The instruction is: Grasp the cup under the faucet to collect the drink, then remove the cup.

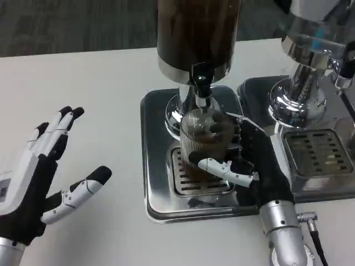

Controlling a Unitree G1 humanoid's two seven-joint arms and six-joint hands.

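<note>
- The right hand (248,160) grips the cup (203,145), fingers wrapped around it.
- The cup stands on the drip tray (158,166), directly under the faucet (201,83).
- The left hand (41,177), fingers spread, holds nothing, well left of the tray.

dispenser tank (197,33) cut off at top edge; cup (202,141) base hidden by right hand (252,160).

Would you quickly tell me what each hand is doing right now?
Left hand: open, holding nothing, above the table.
Right hand: holding the cup under the faucet.
</note>
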